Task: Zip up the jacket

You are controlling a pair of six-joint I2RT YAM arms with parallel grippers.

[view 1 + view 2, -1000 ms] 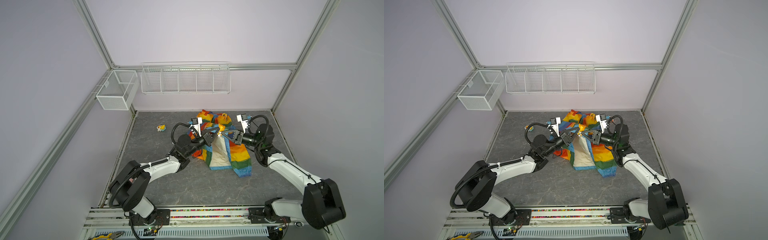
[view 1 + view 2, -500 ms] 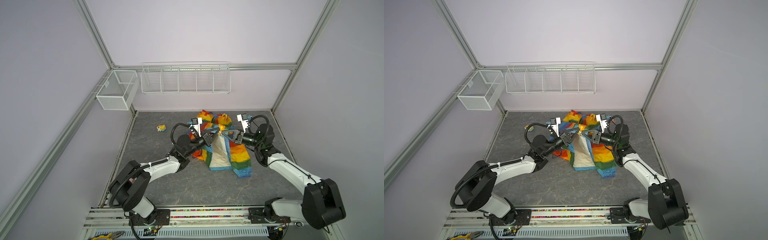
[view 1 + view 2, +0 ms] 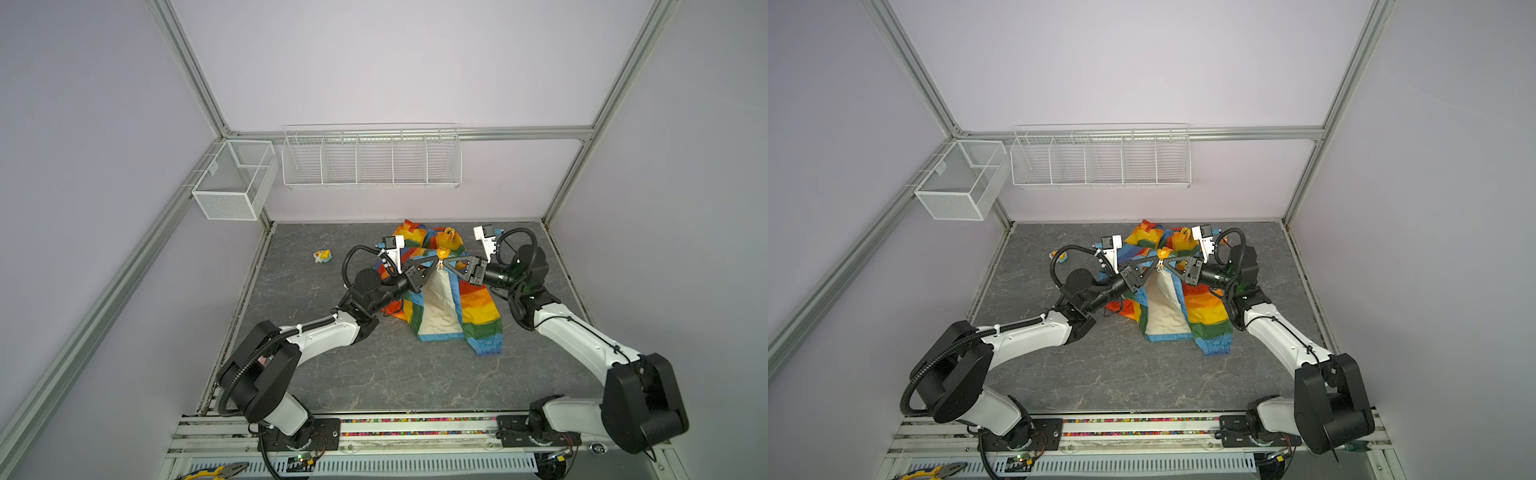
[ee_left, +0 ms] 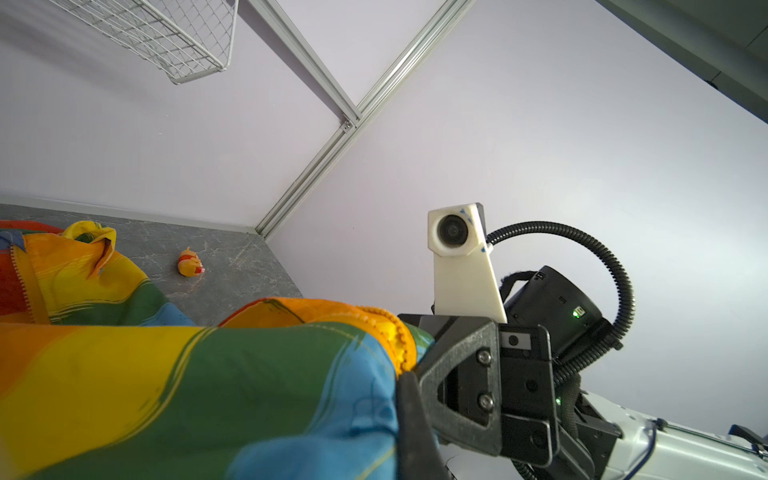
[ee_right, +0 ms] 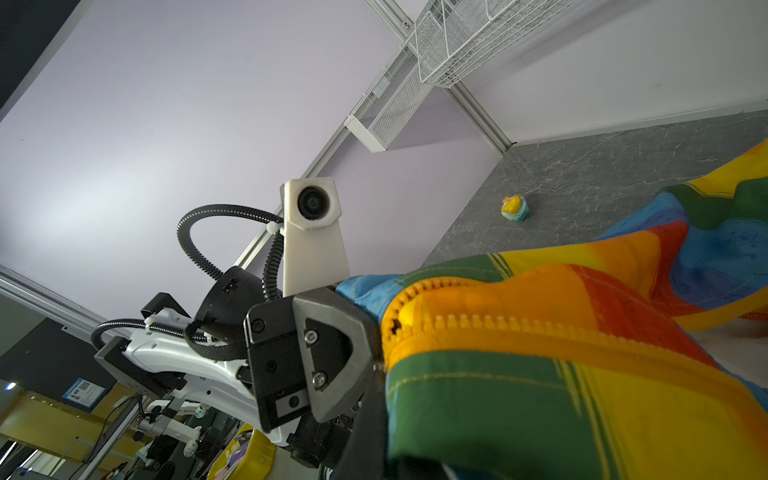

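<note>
The rainbow-striped jacket lies at the back of the grey floor, its front open over pale lining. Both grippers meet tip to tip above it and hold the top of the front lifted. My left gripper is shut on the jacket's left front edge. My right gripper is shut on the right front edge by the orange-yellow zipper band. A small zipper pull hangs between the tips. In each wrist view the cloth hides most of that gripper's own fingers.
A small yellow toy sits on the floor left of the jacket. Another small orange toy lies near the back wall. Two white wire baskets hang on the walls above the floor.
</note>
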